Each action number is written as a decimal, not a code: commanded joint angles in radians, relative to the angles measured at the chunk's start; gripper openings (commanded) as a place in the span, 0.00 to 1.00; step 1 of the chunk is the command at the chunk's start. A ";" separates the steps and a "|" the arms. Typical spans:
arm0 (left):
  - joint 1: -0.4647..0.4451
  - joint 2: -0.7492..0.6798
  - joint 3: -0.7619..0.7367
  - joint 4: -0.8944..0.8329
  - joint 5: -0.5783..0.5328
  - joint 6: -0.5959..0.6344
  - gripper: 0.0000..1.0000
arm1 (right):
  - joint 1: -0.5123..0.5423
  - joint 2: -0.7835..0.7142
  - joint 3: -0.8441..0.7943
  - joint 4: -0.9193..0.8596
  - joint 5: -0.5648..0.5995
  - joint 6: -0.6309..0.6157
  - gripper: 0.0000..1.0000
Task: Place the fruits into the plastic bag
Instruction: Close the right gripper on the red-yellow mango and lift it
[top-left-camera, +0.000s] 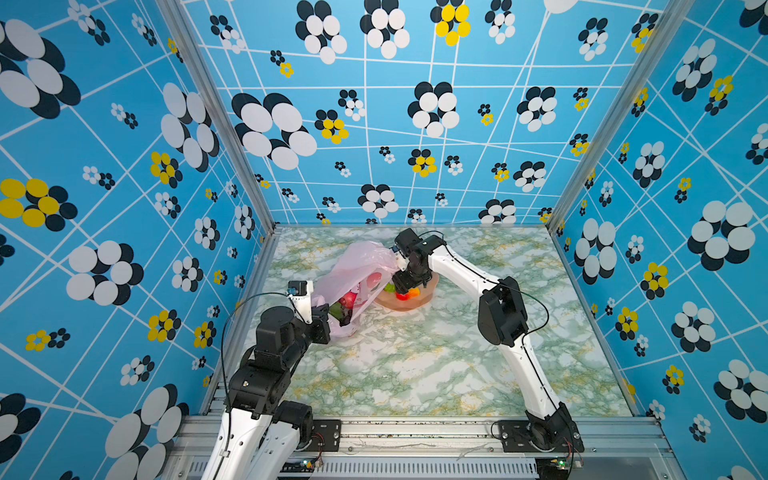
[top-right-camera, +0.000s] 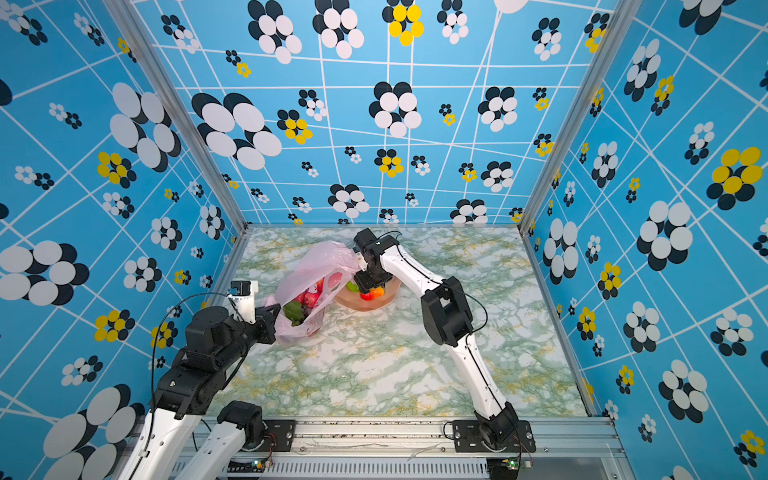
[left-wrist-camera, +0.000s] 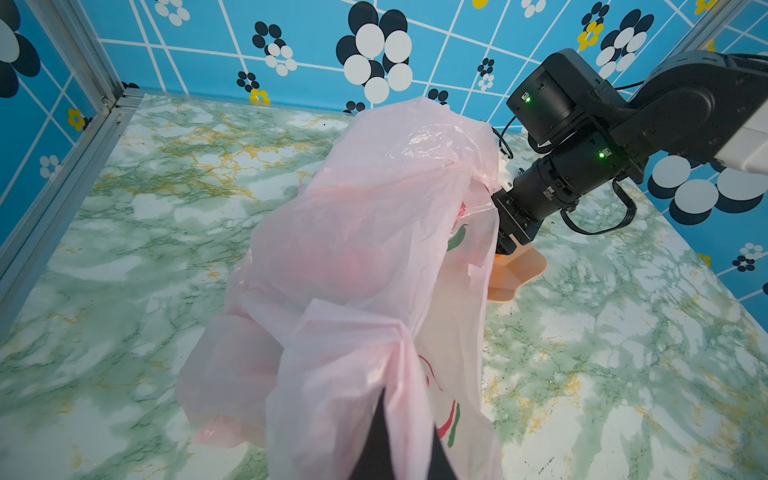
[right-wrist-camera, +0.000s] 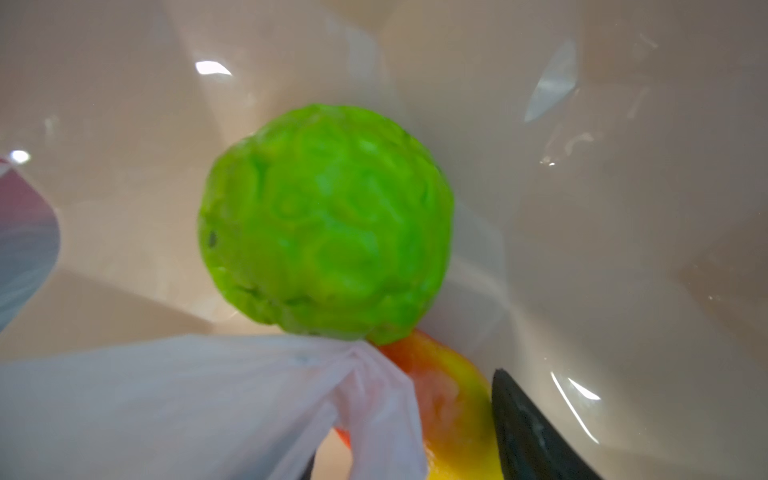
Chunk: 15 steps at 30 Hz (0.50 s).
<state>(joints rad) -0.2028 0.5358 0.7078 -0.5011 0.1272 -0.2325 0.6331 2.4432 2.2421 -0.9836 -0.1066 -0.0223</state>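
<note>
Reaching into the peach bowl (top-left-camera: 409, 306), the right jaws are straddling the yellow-red mango-like fruit (right-wrist-camera: 453, 399). Bag film is draping across one side, so a grip cannot be confirmed. The bumpy green fruit (right-wrist-camera: 328, 220) is lying just ahead of them, touching the mango-like fruit. The left jaws are clamping shut on the plastic bag (top-left-camera: 357, 270), holding its mouth open beside the bowl. Recommended: clearing the film, centring on the fruit, closing firmly before lifting.
</note>
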 joint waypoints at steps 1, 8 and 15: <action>0.011 0.003 -0.014 0.015 0.008 0.010 0.00 | -0.007 0.039 0.039 -0.037 -0.035 0.001 0.66; 0.015 0.009 -0.014 0.019 0.016 0.010 0.00 | -0.007 0.031 0.016 -0.077 -0.059 -0.024 0.67; 0.026 0.011 -0.015 0.025 0.034 0.007 0.00 | -0.007 -0.002 -0.028 -0.076 -0.064 -0.021 0.69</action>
<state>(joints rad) -0.1867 0.5449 0.7078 -0.5003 0.1425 -0.2325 0.6277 2.4603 2.2395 -1.0172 -0.1486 -0.0326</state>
